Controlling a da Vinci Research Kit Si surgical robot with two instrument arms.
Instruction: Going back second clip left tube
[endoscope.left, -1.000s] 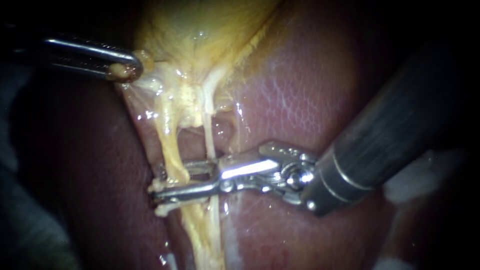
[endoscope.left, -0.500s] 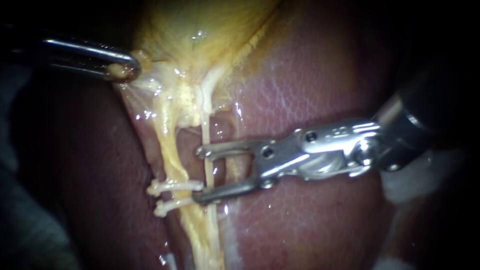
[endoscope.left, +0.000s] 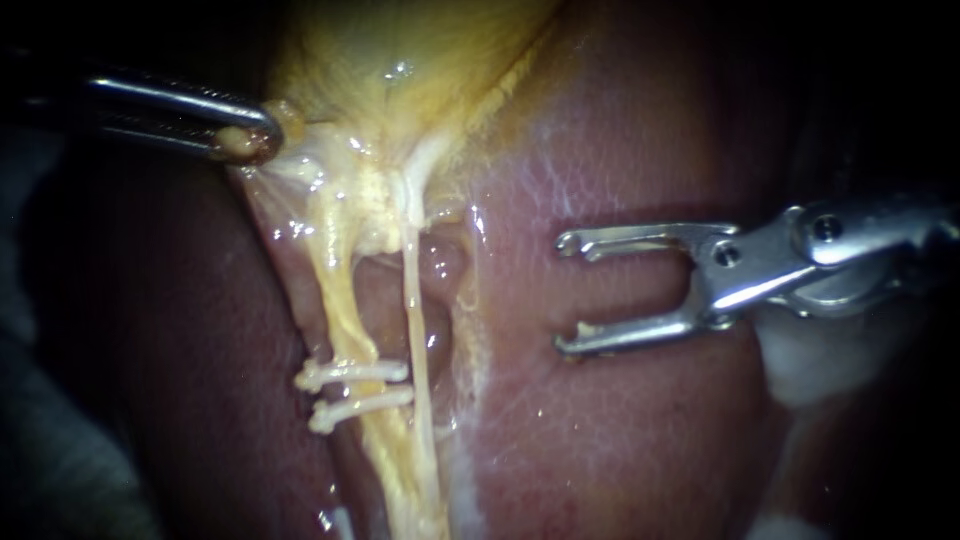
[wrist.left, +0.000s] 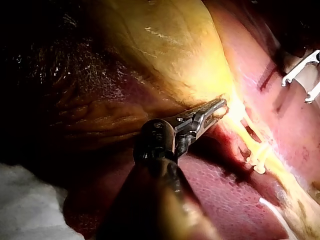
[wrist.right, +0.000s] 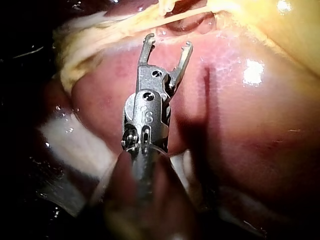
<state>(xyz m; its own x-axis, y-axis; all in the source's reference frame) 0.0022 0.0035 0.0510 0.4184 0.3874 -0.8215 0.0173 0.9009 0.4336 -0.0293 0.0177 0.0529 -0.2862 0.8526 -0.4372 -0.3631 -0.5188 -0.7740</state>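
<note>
Right instrument (endoscope.left: 560, 295) lies over bare liver (endoscope.left: 640, 150), well apart from the tubes. Its claw is released: wide gap, nothing in it. Left instrument (endoscope.left: 245, 142) comes in high, claw clenched on a small fold at the lower edge of the gallbladder (endoscope.left: 400, 60), tissue tented toward it. Left tube (endoscope.left: 338, 300) runs down from that fold, yellowish, wet, drawn fairly straight. Two clips (endoscope.left: 350, 373) cross it low down, side by side, pale, close together but not touching as far as I can tell. Right tube (endoscope.left: 412, 300), thinner and paler, runs just beside, unclipped. Handling, as judged: the left tube is soft, light, slick with fluid and easily torn, and holds its line only through the pull from above. The clips look stiff and small, seated across the full width. Would not pinch the tube lengthwise or tug near the clips. If a hold is needed, take the loose fold by the gallbladder, as the left claw does, or straddle the tube squarely on the bare stretch above the clips. Open tips passing near the thin right tube could snag it.
</note>
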